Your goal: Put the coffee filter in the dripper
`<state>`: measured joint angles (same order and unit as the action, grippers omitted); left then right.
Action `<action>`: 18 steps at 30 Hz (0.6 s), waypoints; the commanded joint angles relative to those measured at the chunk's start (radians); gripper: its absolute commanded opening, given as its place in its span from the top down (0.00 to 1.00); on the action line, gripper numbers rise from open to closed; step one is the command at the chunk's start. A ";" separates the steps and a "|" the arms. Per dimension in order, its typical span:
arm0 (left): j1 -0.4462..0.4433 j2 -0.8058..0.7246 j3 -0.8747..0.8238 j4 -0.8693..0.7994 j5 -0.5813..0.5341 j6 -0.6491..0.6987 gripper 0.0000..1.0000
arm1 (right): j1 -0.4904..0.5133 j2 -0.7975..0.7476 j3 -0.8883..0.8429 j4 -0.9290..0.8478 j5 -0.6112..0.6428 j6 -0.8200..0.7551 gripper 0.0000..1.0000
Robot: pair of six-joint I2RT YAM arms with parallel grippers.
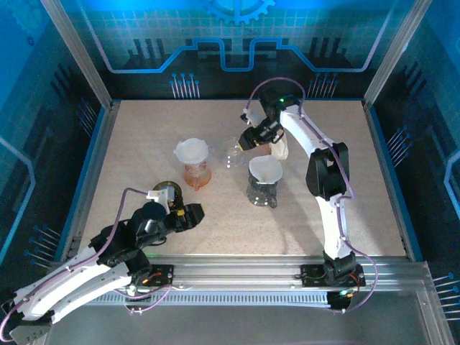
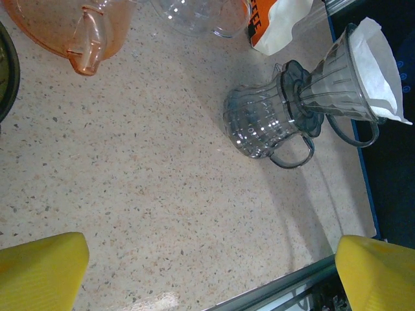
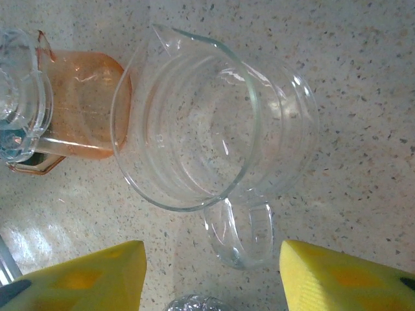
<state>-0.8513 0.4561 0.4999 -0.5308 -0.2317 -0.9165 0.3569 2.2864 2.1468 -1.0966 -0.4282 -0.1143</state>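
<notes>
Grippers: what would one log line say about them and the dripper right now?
left gripper: open, empty | right gripper: open, over clear jug | grey dripper: white filter inside

text: black letters "FEE", rest cut off | on: orange panel of orange-and-white bag (image 2: pixel 285 29) | view: left wrist | other legible text: none was found

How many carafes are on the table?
3. An orange carafe left of centre; a clear carafe in the middle, near the right gripper; a grey carafe to its right, under a dripper. None appears hidden.
</notes>
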 commanded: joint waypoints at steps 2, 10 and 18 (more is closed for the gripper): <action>0.014 -0.010 -0.016 -0.017 -0.003 -0.002 0.01 | -0.010 0.033 -0.006 -0.039 -0.037 -0.044 0.42; 0.023 -0.010 -0.021 -0.023 0.001 -0.008 0.01 | -0.012 0.100 0.031 -0.063 -0.068 -0.061 0.42; 0.030 -0.010 -0.033 -0.024 0.001 -0.018 0.01 | -0.012 0.151 0.066 -0.072 -0.098 -0.071 0.43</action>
<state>-0.8326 0.4561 0.4866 -0.5423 -0.2314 -0.9176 0.3569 2.4165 2.1670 -1.1370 -0.4839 -0.1604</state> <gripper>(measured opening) 0.989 0.577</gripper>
